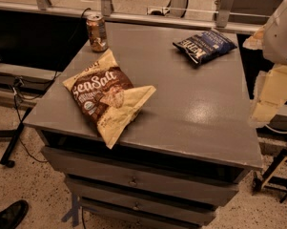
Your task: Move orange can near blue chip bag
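The orange can (97,32) stands upright at the far left corner of the grey table (195,109). The blue chip bag (205,46) lies flat at the far right of the table, well apart from the can. My arm enters at the right edge of the view, with its white body high up. The gripper (269,97) hangs beside the table's right edge, off the tabletop, below and to the right of the blue bag. It is far from the can and holds nothing that I can see.
A large tan-and-brown "Sea Salt" bag (107,97) lies at the table's front left, between the can and the front edge. Drawers (133,180) sit under the tabletop. A metal rail (181,18) runs behind the table. A shoe (9,214) is on the floor at bottom left.
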`<state>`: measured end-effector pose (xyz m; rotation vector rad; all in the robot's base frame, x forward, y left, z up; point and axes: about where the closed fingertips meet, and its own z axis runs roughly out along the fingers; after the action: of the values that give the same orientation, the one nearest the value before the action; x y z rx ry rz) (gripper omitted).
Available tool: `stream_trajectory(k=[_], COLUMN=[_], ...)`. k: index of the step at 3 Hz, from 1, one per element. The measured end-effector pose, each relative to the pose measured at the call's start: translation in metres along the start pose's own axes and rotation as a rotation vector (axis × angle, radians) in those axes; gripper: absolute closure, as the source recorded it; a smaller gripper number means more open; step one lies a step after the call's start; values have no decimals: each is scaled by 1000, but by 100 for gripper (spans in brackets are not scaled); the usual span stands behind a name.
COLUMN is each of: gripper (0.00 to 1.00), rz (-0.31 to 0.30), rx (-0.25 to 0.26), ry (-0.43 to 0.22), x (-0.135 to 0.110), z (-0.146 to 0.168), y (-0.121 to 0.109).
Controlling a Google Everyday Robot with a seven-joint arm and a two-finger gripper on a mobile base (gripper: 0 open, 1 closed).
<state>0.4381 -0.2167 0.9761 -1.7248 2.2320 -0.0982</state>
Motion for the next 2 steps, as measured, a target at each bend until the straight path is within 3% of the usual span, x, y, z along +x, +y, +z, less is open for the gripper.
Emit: stream_trajectory(k=[1,2], gripper=[0,0], rz=[0,-14], rx=[1,34], ry=[0,-49], x=[0,-23], z=[0,14], y=[0,-26])
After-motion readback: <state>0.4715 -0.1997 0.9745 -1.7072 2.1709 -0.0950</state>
